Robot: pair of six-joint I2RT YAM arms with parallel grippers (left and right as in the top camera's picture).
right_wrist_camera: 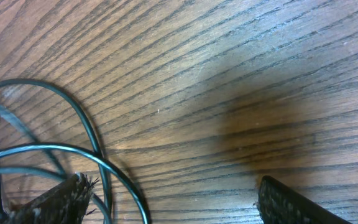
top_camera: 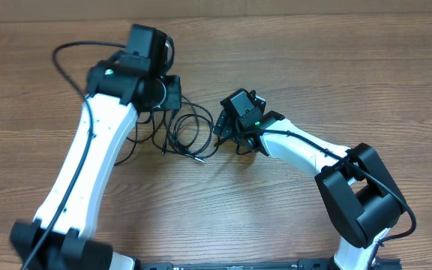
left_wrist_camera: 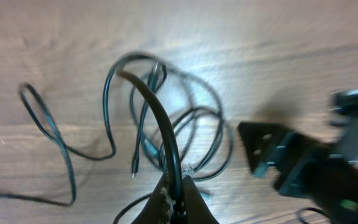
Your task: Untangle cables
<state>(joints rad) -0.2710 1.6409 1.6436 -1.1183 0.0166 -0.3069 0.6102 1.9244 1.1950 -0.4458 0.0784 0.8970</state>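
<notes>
At the bottom edge of the left wrist view, the left gripper [left_wrist_camera: 178, 202] has its fingers [left_wrist_camera: 194, 208] pressed together on one raised cord [left_wrist_camera: 163, 124]. The cord arches up from the pinch toward the upper middle of the frame. Just beyond it lie the cables [left_wrist_camera: 197, 134], a knot of overlapping loops in the centre of that view. A loose plug end [left_wrist_camera: 133, 171] hangs among them, and one strand [left_wrist_camera: 48, 130] wanders off to the left, clear of the rest.

In the right wrist view the right gripper [right_wrist_camera: 173, 186] stands with its fingers [right_wrist_camera: 58, 202] spread wide over the table [right_wrist_camera: 229, 62] and a loop of cord between them, near the left-hand one. The nearest loops curve past the left-hand finger, at the lower left of the frame (whether they touch it I cannot tell).

From overhead, the tangle sits in the middle of the frame between the two grippers, near both.

My reading is that the task is at an early stage. One cord is lifted, but the loops cross one another in a single cluster and no cord lies fully apart. What is left is nearly everything: drawing each cord out and laying it separately.
</notes>
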